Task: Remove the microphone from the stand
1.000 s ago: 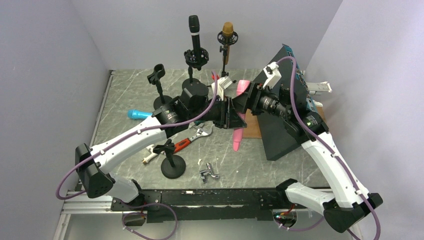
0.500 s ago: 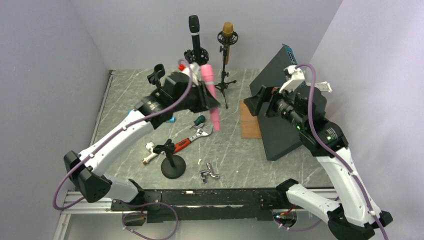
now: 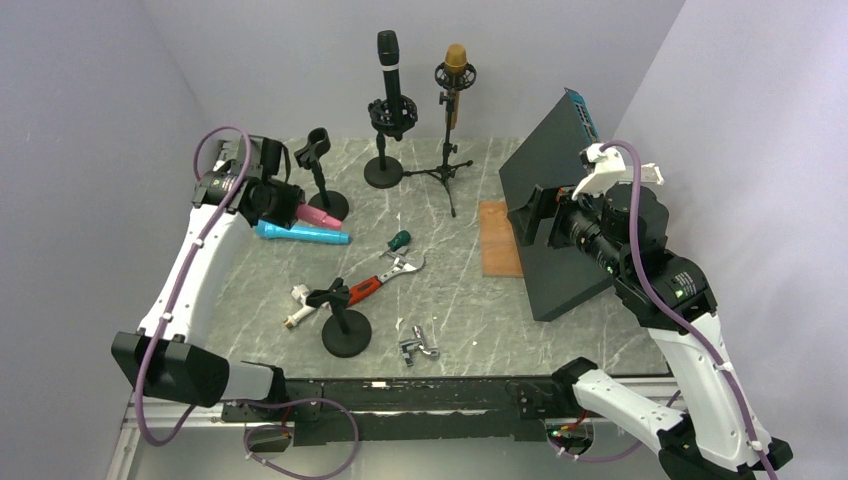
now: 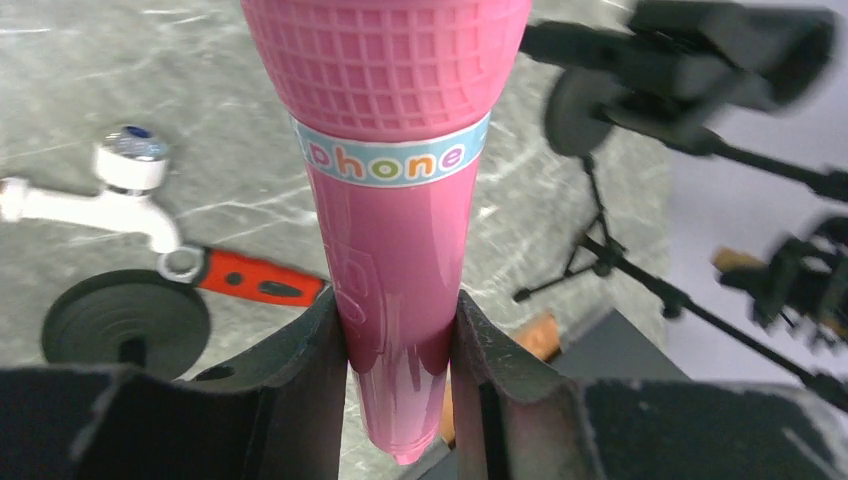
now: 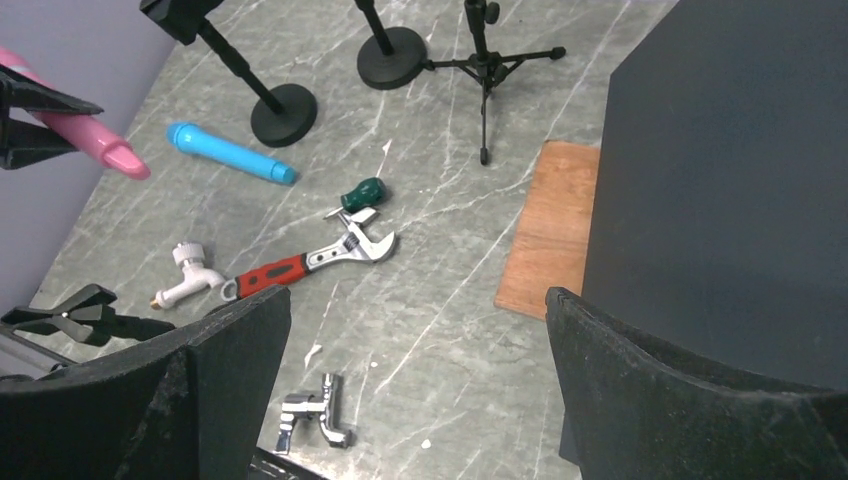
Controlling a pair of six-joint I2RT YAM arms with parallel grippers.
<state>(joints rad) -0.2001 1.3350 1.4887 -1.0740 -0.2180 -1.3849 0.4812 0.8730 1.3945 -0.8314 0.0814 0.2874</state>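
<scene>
My left gripper (image 3: 287, 206) is shut on a pink toy microphone (image 3: 320, 216) and holds it at the far left of the table, just above a blue microphone (image 3: 302, 235) lying flat. In the left wrist view the fingers (image 4: 320, 370) clamp the pink handle (image 4: 400, 230) near its narrow end. An empty clip stand (image 3: 320, 150) stands right beside it. A black microphone (image 3: 388, 55) sits upright in its stand, and a gold microphone (image 3: 456, 58) sits on a tripod. My right gripper (image 3: 532, 215) is open and empty by the black panel; its jaws stand wide apart in the right wrist view (image 5: 415, 370).
A red-handled wrench (image 3: 385, 275), a white tap (image 3: 298, 300), a chrome fitting (image 3: 418, 346), a green knob (image 3: 399, 240) and a low clip stand (image 3: 346, 322) lie mid-table. A wooden board (image 3: 497, 240) and a tall tilted black panel (image 3: 560, 210) stand at the right.
My left arm swung from the table's middle to the far left, carrying the pink microphone down beside the blue one. My right arm drew back to the right, away from the microphone.
</scene>
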